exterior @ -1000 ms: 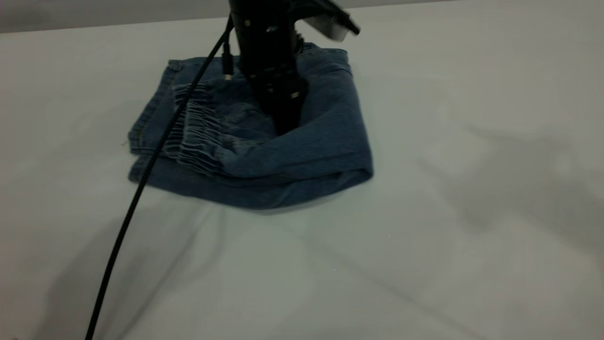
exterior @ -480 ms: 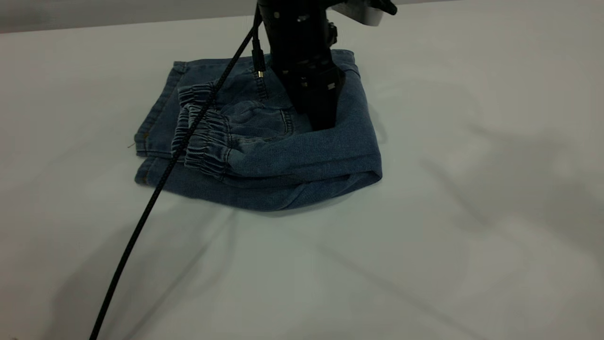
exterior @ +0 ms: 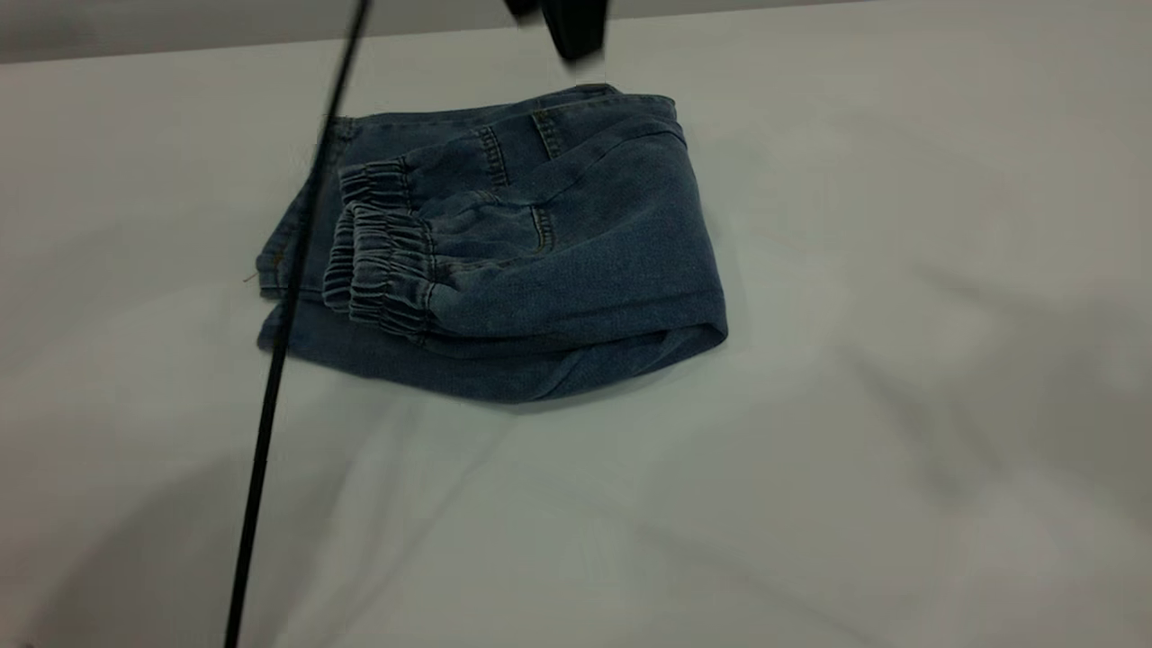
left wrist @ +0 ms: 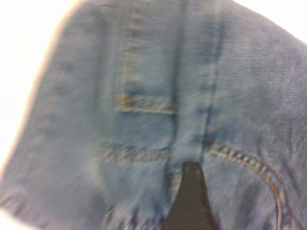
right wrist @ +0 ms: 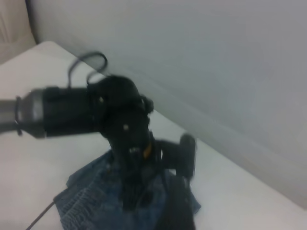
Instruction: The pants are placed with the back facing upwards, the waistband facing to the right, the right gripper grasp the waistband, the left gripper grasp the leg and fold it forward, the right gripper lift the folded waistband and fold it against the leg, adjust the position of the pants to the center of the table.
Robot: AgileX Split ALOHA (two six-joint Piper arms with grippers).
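a: where are the pants (exterior: pixel 504 261) left?

b: folded on the table (exterior: pixel 900 360), toward its far side, the waistband (exterior: pixel 382 270) laid over the denim, so the folds are judged done.

a: counts?

b: one garment, one cable (exterior: pixel 279 360). the left gripper (exterior: pixel 571 27) is held above it (finger state cannot be told); the right gripper's fingers cannot be told either.
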